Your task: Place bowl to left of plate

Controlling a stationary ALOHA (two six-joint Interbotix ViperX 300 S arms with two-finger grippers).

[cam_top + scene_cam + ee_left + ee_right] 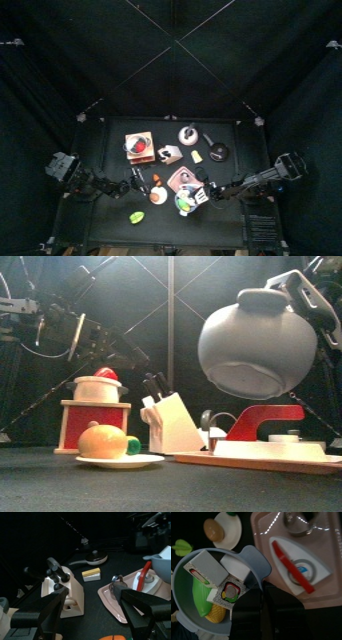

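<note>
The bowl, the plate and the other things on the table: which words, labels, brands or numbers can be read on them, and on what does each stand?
None can be read.
The bowl holds printed food pieces: pictures only, no letters.
The plate bears a round mark, too blurred to read.

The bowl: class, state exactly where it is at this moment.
The bowl is off the table, held aloft in the right tool. In the front view it hangs on the right, above the pink plate.
</note>
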